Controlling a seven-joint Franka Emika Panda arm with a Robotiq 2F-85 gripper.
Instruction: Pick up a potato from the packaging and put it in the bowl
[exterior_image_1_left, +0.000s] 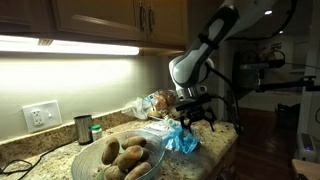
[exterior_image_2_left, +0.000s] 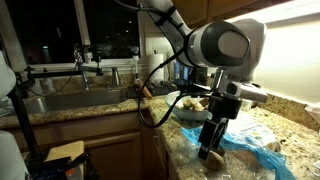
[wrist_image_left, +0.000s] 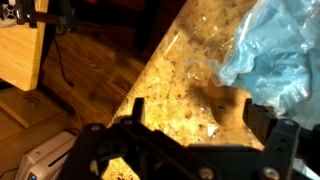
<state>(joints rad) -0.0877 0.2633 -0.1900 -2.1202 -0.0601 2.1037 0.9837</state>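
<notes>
My gripper (exterior_image_1_left: 191, 121) hangs just above the granite counter, beside a crumpled blue plastic packaging bag (exterior_image_1_left: 181, 139). In the wrist view the gripper (wrist_image_left: 195, 115) is open, with a potato on the counter between its fingers, and the blue bag (wrist_image_left: 277, 50) lies at the upper right. A glass bowl (exterior_image_1_left: 88, 160) with several potatoes (exterior_image_1_left: 120, 155) stands on the counter away from the gripper. In an exterior view the gripper (exterior_image_2_left: 212, 142) is in front of the bowl (exterior_image_2_left: 190, 115), with the blue bag (exterior_image_2_left: 252, 152) next to it. A loose potato lies by the bag, under the gripper.
A metal cup (exterior_image_1_left: 83, 128) and a small green-lidded jar (exterior_image_1_left: 96, 131) stand by the wall outlet (exterior_image_1_left: 40, 116). A clear bag of bread (exterior_image_1_left: 155, 102) lies behind the gripper. A sink (exterior_image_2_left: 70, 100) with a faucet is beyond the bowl. The counter edge (wrist_image_left: 130, 95) drops to the floor.
</notes>
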